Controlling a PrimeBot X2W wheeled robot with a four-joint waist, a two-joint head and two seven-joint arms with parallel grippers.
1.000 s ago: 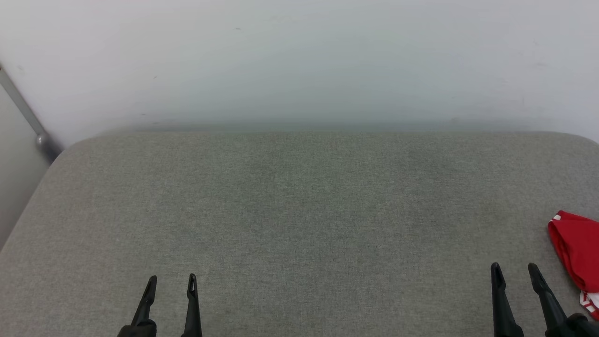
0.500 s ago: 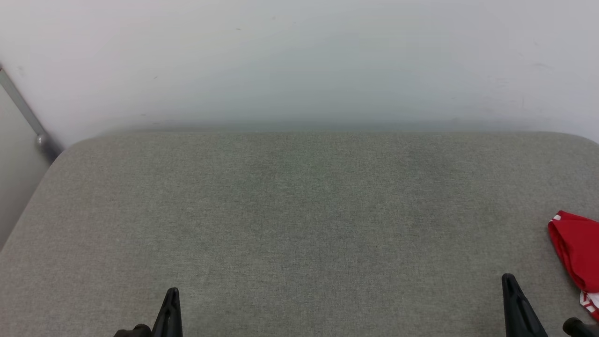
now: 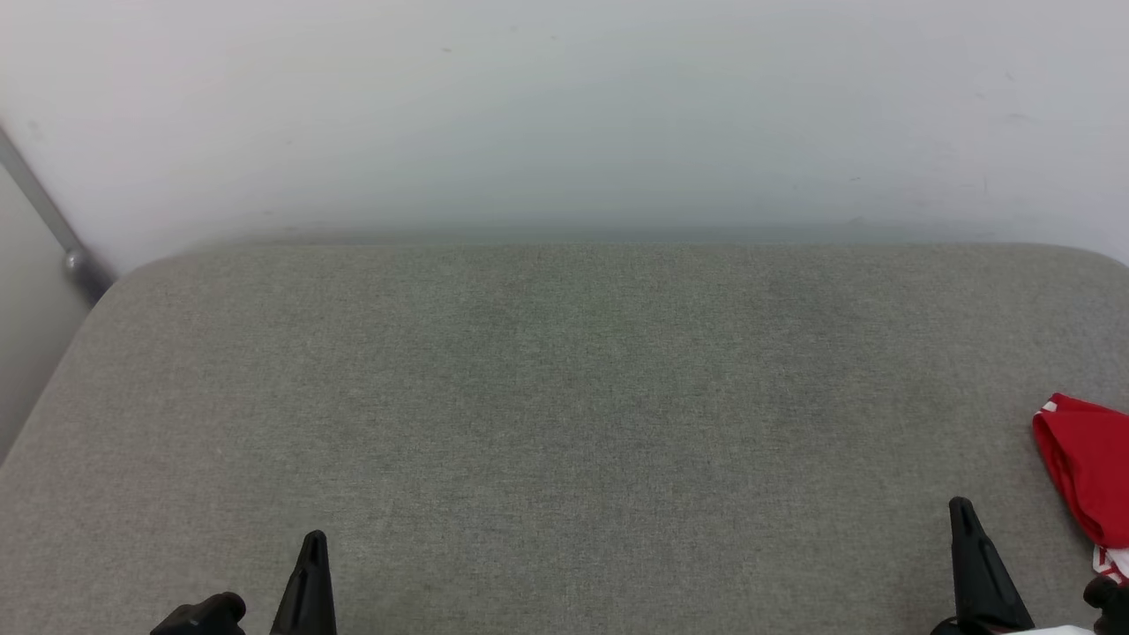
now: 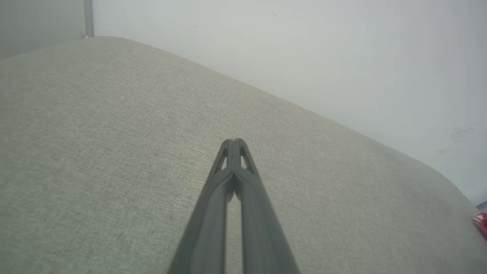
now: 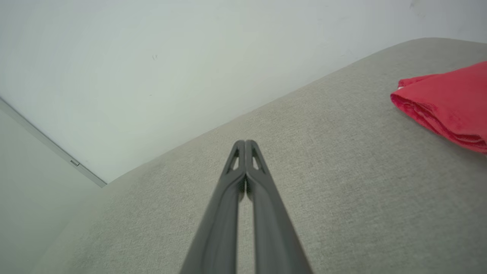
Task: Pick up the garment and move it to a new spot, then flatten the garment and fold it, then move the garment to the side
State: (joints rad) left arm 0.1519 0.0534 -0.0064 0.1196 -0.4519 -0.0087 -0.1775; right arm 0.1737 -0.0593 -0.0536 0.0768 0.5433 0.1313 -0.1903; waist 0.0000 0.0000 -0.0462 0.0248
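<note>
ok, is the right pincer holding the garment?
No: the right pincer is shut with nothing in it over bare cushion, and the red garment lies apart from it.

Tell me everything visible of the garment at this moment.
The garment is bright red, soft-looking fabric, folded or bunched into stacked rounded layers, with white red-striped trim at its far corner and near end. It lies on the grey cushion at its right side, cut off by the head view's edge. The shut right gripper stands left of it, tip apart from it.
</note>
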